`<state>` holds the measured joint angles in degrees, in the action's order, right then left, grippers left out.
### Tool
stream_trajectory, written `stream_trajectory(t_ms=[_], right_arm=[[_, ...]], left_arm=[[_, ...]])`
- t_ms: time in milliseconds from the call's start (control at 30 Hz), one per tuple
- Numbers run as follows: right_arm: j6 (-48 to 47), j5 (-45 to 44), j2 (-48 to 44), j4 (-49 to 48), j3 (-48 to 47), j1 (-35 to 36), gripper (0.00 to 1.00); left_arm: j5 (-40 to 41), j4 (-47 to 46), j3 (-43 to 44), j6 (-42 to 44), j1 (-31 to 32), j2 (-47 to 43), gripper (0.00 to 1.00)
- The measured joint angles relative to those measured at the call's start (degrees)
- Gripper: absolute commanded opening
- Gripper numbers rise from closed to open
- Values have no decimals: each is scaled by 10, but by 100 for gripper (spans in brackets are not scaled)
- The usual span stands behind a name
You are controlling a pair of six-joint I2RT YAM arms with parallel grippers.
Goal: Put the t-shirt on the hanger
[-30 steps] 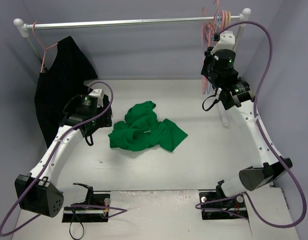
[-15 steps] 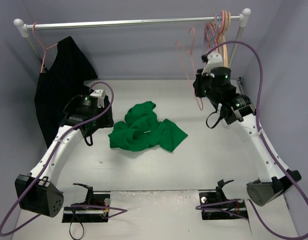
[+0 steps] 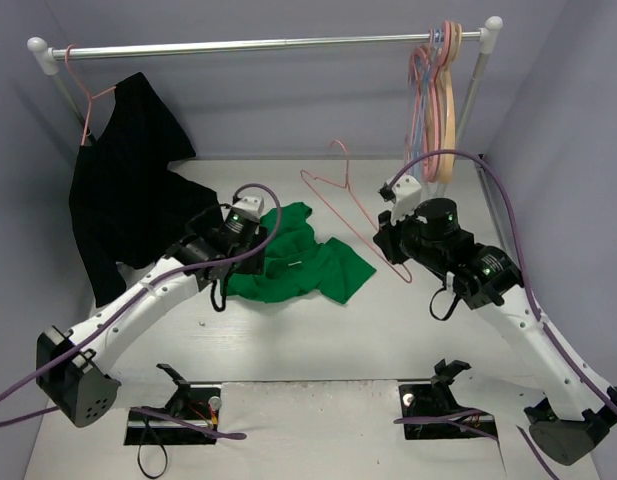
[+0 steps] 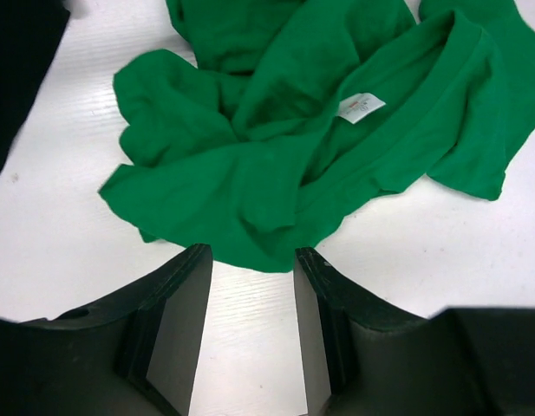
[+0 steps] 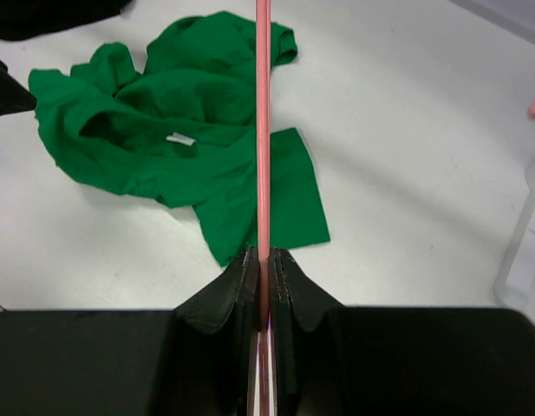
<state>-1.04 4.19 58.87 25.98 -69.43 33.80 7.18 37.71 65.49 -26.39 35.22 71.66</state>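
Observation:
The bright green t-shirt (image 3: 308, 262) lies crumpled on the white table, its white neck label (image 4: 361, 107) facing up. My left gripper (image 3: 246, 240) is open and empty at the shirt's left edge. In the left wrist view its jaws (image 4: 252, 260) stand apart just short of the cloth (image 4: 276, 156). My right gripper (image 3: 391, 243) is shut on the thin salmon-pink hanger (image 3: 328, 202) and holds it in the air over the shirt's right side, hook toward the back. In the right wrist view the hanger's wire (image 5: 264, 130) runs straight out of the shut jaws (image 5: 264, 256) above the shirt (image 5: 163, 130).
A metal rail (image 3: 258, 44) spans the back. A black garment (image 3: 128, 180) hangs from a pink hanger at its left end. Several hangers (image 3: 435, 90) hang at its right end, beside the rack's post (image 3: 468, 110). Grey walls enclose the table.
My right arm has carried the pink hanger from the rail's right end down and left toward the shirt. My left arm has moved right to the shirt's left edge.

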Motion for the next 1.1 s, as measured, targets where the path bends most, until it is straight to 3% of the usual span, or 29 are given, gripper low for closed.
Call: stream_trajectory(t_ms=[233,600,700,800,833,867,1100], right_arm=[[-5,8,-54,17,34,0,0],[-15,9,-93,26,43,0,0],[-19,12,-97,26,43,0,0],[-21,14,-97,25,47,0,0],[-21,15,-97,25,51,0,0],[-21,17,-97,26,54,0,0],[-26,47,-92,25,62,0,0]], left_arm=[[103,8,20,-59,86,73,42],[148,11,26,-103,91,153,42],[155,12,30,-105,90,170,33],[155,14,44,-102,82,194,14],[153,13,49,-100,76,203,3],[148,10,52,-96,68,209,0],[75,-20,68,-18,-40,218,0]])
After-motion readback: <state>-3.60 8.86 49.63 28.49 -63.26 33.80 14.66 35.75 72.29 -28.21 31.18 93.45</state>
